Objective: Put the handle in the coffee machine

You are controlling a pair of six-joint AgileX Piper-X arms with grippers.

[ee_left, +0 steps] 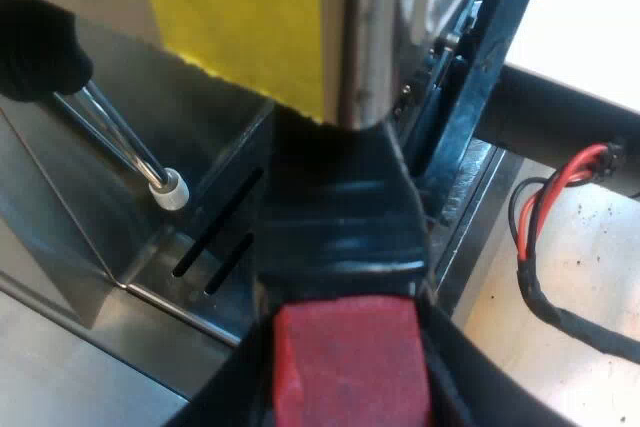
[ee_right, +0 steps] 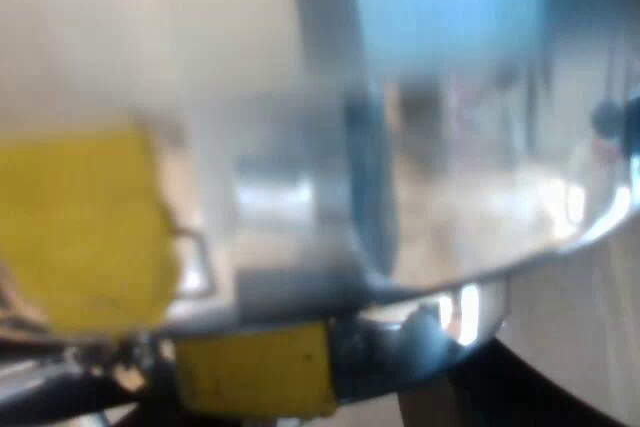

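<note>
Nearly seated: handle at the machine's front

Clearly the left gripper [ee_left: 350, 397] has the handle [ee_left: 340, 217]. Its black fingers [ee_left: 225, 402] press in on either side of the red end [ee_left: 350, 357], pinching it. From there the dark grip runs up to the espresso machine [ee_left: 375, 37] and meets its chrome front just below a yellow patch [ee_left: 235, 7].

By my reckoning the carrying is done and the seating is what is left. The holder's metal head is hidden, so I cannot tell whether it is locked in or merely offered up. A twist and a release look to be outstanding.

Beside the handle the steam wand [ee_left: 115, 137] hangs with its white tip just over the drip tray [ee_left: 225, 297], whose slotted metal looks bare. Whether the holder's basket carries any coffee is hidden. From the right arm's side, a curved bright metal edge [ee_right: 500, 267] with yellow patches is too blurred to name.
</note>
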